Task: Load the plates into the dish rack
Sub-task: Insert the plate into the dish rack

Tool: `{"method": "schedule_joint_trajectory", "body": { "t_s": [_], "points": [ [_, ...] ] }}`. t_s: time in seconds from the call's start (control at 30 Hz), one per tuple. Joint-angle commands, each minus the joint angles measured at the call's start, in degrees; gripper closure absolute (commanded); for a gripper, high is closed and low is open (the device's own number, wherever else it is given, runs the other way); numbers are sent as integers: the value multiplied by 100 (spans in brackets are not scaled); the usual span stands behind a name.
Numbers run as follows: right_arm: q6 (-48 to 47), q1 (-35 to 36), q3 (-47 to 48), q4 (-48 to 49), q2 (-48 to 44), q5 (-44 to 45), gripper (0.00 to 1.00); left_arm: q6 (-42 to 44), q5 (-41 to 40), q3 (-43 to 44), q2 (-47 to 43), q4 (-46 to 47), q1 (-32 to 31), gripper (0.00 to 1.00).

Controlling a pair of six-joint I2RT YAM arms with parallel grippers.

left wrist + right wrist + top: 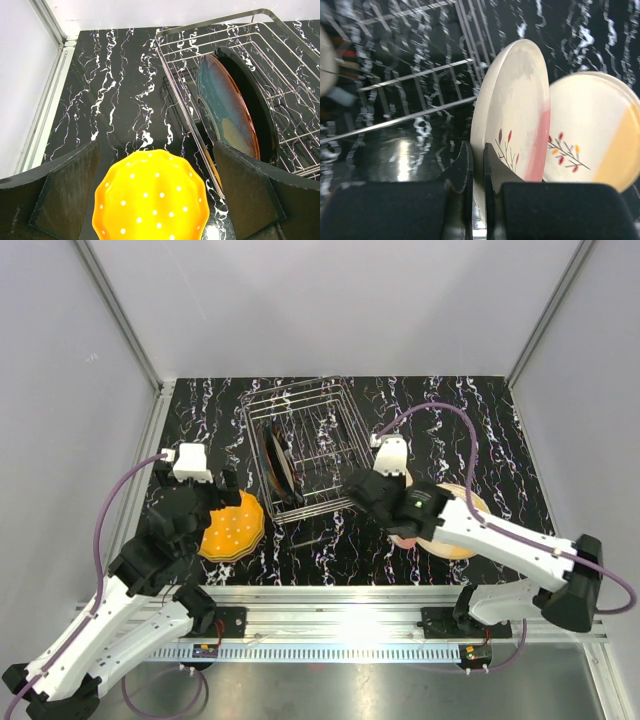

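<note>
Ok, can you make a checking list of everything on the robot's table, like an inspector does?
Surface: black tabletop with white marbling.
Job's things: dish rack in the middle, with dark plates standing in it; orange dotted plate flat on the table; cream plate with a pink band held upright; cream plate with a yellow band lying on the table beside it.
Clutter: nothing seen.
End effectors: left end effector open above the orange dotted plate; right end effector shut on the rim of the cream plate with a pink band.
Cables: purple cable on the left arm, another on the right arm.
Surroundings: white walls; metal rail at the near edge.
</note>
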Motion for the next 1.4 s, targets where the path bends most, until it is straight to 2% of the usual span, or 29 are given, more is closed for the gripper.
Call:
{"method": "schedule_joint_trajectory", "body": {
  "t_s": [0.0,0.27,0.4,0.53,0.73,0.8,0.93,1.03,1.37],
  "points": [
    [-816,-140,109,1012,-503,-299,100,-13,-5,-17,-85,317,14,1],
    [-1044,-264,821,343,-898,0,100,-22,13,-17,-67,308,14,1],
    [-1553,-290,1138,771,-1118,-114,100,-22,13,-17,-50,308,14,1],
    [-2352,-457,1498,1431,-1136,-640,100,-22,-5,-25,-23,317,14,1],
    [-2723,-1142,1929,2767,-777,-3036,100,-4,-93,-43,56,335,14,1],
    [-2636,-1378,2061,3206,-496,-4036,100,4,-136,-43,99,343,14,1],
    [-2241,-1740,2211,3866,-56,-5356,100,31,-233,-61,179,335,14,1],
    [-1925,-1924,2193,4393,208,-6009,100,48,-286,-78,240,361,14,1],
    [-1115,-1969,1597,5764,788,-6618,100,57,-277,-43,574,361,49,1]
  ]
}}
